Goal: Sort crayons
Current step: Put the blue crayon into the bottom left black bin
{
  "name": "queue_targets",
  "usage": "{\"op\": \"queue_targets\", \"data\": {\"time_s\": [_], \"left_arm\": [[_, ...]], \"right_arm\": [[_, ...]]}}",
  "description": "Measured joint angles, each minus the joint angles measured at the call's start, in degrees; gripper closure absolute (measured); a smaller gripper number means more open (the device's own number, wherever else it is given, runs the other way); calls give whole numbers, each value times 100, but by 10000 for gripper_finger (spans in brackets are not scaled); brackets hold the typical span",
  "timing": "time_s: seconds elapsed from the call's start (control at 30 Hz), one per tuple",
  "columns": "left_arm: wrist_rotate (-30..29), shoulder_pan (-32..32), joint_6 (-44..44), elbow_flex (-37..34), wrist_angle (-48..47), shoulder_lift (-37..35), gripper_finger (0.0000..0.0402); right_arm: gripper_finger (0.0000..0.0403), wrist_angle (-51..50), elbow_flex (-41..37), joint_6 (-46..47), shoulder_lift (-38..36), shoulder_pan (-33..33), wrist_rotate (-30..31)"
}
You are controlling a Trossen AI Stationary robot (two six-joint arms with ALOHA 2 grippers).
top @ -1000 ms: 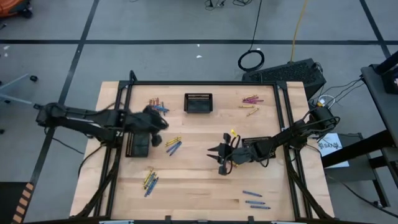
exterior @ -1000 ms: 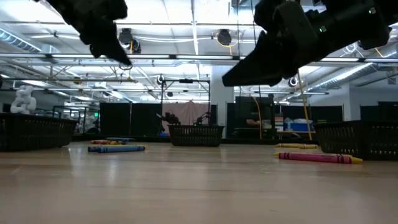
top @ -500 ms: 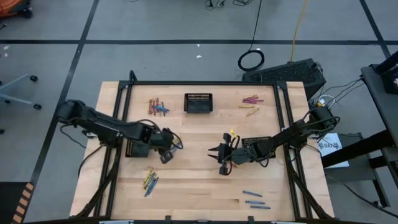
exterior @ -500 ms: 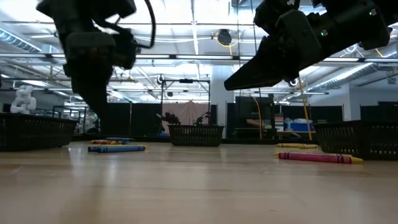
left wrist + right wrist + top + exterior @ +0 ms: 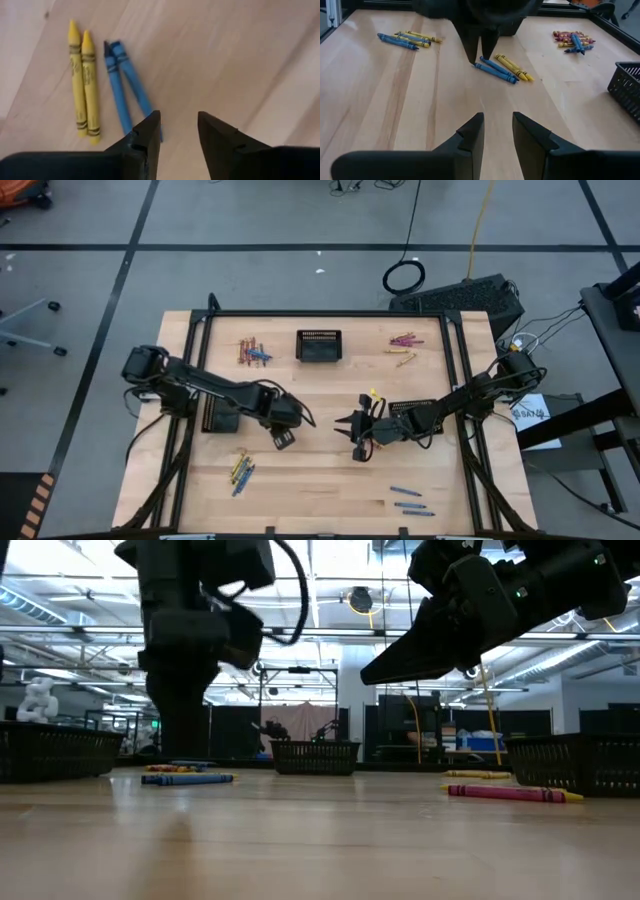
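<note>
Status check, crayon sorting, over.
Left gripper open above two blue wax crayons, beside two yellow wax crayons. Right gripper open, empty, mid-table. Nothing blocking.

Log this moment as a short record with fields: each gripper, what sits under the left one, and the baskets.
left gripper: open, empty, just above the table
below it: two blue crayons beside two yellow crayons, lying flat
right gripper: open, empty, hovering mid-table
back basket: black mesh, contents unclear
other crayons: groups lie on the table outside the baskets
</note>
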Motion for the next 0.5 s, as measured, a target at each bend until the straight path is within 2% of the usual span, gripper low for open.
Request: {"op": "queue_targets", "data": {"time_s": [0.5], "left_arm": [[-153, 6, -293, 54, -97, 450, 260]], "right_arm": [[316, 0, 0, 22, 0, 2, -1]]}}
